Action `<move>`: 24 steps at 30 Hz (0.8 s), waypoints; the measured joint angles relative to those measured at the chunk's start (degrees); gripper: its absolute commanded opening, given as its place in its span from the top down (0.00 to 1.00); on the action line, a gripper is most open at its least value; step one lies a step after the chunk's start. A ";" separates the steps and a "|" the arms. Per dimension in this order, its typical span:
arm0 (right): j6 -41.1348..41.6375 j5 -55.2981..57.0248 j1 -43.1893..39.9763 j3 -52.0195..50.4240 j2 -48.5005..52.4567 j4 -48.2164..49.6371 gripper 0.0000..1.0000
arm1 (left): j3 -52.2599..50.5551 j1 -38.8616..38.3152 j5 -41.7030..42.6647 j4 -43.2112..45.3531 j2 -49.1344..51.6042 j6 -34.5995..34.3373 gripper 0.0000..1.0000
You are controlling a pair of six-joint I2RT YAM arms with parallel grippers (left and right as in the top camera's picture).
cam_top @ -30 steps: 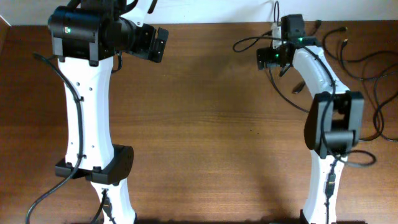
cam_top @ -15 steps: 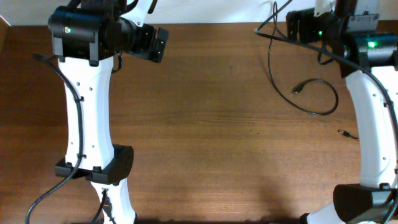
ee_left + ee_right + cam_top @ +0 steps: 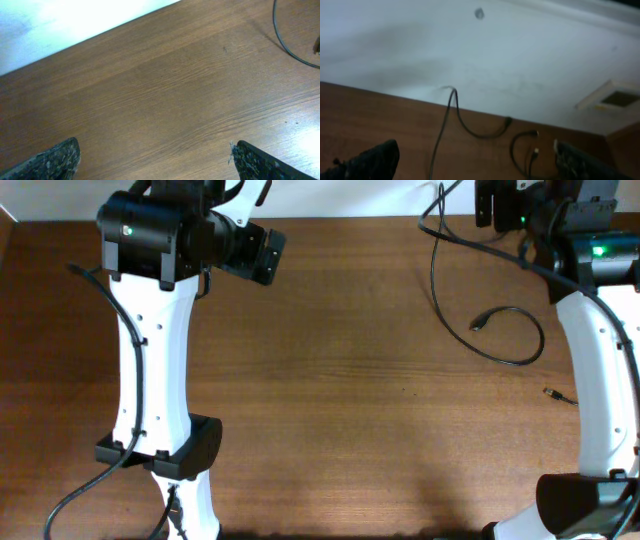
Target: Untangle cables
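In the overhead view one thin black cable (image 3: 436,280) runs from the far edge down the right side of the table, loops, and ends in a plug (image 3: 481,322). A small metal-tipped plug (image 3: 556,393) lies beside the right arm. My left gripper (image 3: 268,256) hangs open at the back left, far from the cables; in its wrist view the left gripper (image 3: 157,165) has only bare wood between its fingers and a cable (image 3: 286,46) curves at the top right. My right gripper (image 3: 475,162) is open, with cables (image 3: 443,125) and a plugged cord (image 3: 512,148) lying ahead of it.
The wooden table (image 3: 340,380) ends at a pale wall (image 3: 480,55) at the back. The white left arm (image 3: 150,360) stretches along the left side and the white right arm (image 3: 600,360) along the right edge.
My right arm has swung from the centre right out to the right edge, its wrist now at the far edge. My left arm has shifted slightly to the right. Both grippers stayed open.
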 measured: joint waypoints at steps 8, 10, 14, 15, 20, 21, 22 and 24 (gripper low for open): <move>1.09 1.86 2.03 -28.92 -13.46 17.59 0.01 | 0.00 0.00 -3.39 0.02 -0.63 0.00 0.01; 1.09 1.95 2.84 -37.90 -19.63 23.06 0.02 | 0.00 0.00 -3.72 0.04 -0.94 0.00 0.01; 1.09 1.84 2.95 -52.92 -31.30 33.57 0.02 | 0.00 0.00 -4.11 0.00 -1.38 0.00 0.01; 1.20 1.79 2.95 -55.04 -33.38 34.32 0.02 | 0.00 0.00 -4.11 0.00 -1.42 0.00 0.01; 1.36 1.88 2.95 -58.58 -40.22 20.13 0.01 | 0.00 0.00 -4.13 0.00 -1.49 0.02 0.01; 1.51 2.01 2.95 -58.71 -40.22 17.99 0.01 | 0.00 0.00 -4.13 0.02 -1.49 0.00 0.01; 1.86 2.38 2.95 -58.80 -40.00 16.31 0.01 | 0.00 0.00 -4.13 0.02 -1.53 0.00 0.01; 3.72 4.63 2.97 -58.97 -39.82 12.39 0.01 | 0.00 0.00 -4.13 0.02 -1.55 0.00 0.01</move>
